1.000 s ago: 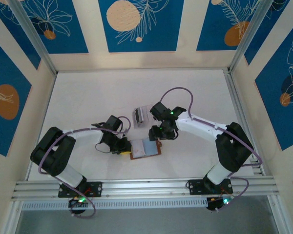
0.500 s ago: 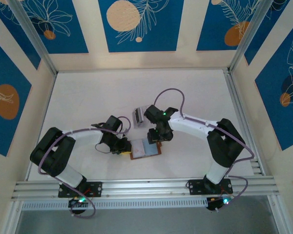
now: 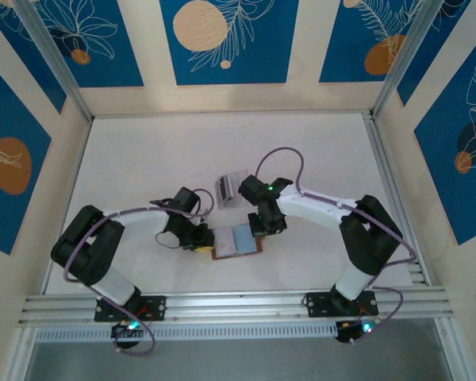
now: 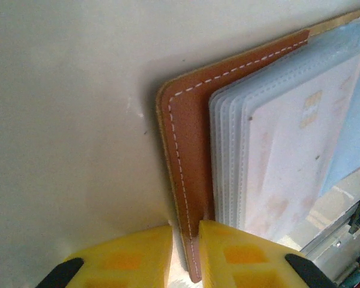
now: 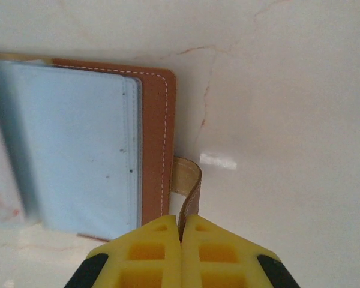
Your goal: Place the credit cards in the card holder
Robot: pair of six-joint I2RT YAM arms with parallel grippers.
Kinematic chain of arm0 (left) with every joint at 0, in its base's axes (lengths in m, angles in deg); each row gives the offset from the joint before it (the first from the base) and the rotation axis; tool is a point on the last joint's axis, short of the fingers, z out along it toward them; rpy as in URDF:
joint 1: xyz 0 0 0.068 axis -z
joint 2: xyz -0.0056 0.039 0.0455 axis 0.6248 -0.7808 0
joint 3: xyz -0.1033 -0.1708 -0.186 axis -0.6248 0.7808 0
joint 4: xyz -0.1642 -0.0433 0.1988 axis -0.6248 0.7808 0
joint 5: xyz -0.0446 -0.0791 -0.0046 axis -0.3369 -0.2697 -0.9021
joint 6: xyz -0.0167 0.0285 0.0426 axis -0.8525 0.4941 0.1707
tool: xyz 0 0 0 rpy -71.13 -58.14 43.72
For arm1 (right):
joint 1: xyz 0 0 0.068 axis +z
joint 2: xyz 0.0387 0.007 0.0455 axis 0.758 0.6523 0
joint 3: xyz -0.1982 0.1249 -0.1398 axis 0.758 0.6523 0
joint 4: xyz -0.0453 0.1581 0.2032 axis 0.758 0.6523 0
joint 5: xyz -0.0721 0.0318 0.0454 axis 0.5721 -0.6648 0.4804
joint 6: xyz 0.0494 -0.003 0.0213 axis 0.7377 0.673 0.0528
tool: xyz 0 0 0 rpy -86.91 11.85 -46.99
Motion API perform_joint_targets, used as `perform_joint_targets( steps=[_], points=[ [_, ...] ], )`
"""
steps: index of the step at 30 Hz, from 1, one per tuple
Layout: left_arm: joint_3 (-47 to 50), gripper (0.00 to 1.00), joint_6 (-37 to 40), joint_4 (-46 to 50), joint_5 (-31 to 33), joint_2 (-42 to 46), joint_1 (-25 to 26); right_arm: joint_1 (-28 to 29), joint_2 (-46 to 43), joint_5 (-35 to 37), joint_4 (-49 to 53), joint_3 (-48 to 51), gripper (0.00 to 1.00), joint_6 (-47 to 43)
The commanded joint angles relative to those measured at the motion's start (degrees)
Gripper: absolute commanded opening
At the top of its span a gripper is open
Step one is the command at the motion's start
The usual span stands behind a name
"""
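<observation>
On the left, the left gripper (image 3: 197, 239) lies low on the white table (image 3: 143, 159). Its yellow fingers (image 4: 132, 258) are almost shut, with only a thin gap. The brown left edge of the card holder (image 3: 236, 240) sits in that gap, but the fingers are not squeezing it.

The card holder lies open and flat on the table, between the two grippers. Its brown cover is at the bottom and its see-through pockets lie in a stack on top (a bit like the pages of a little book). In the left wrist view a pale card (image 4: 282, 156) with a small gold square is inside the top pocket. In the right wrist view the pocket on top looks light blue.

Just behind the card holder, a bit farther from the arms, stands a small clear stand (image 3: 230, 189). I cannot tell what is in it.

On the right, the right gripper (image 3: 262, 228) is at the right edge of the card holder. Its yellow fingers (image 5: 138, 258) are pressed tight together. The snap tab (image 5: 189, 186) curls out from the brown edge and runs down to where the fingers meet. It is pinched there.
</observation>
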Motion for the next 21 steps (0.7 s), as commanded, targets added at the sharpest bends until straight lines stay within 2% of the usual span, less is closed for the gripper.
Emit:
perform_joint_targets(
  steps=[1,5,11,17,21],
  points=[
    [-1.7,0.2,-1.0,-6.5,-1.3,-3.6,4.6,-0.3,-5.4,-3.1,1.6,-0.3,0.0,0.4],
    [-2.0,0.21,-3.9,-10.5,-2.6,-5.0,6.2,-0.3,-8.2,-9.6,-1.2,-0.5,0.0,1.2],
    [-2.5,0.21,-7.8,-15.1,-3.2,-7.0,7.4,1.8,-5.9,-21.7,-13.4,0.5,0.0,5.2],
    [-1.7,0.23,-8.4,-14.2,-1.8,-4.8,6.9,4.4,1.1,-29.1,-25.6,-0.8,0.0,9.2],
    [1.3,0.24,-8.9,-12.3,-0.7,-0.6,5.1,5.6,4.4,-28.3,-28.2,-0.9,0.0,10.3]
  ],
)
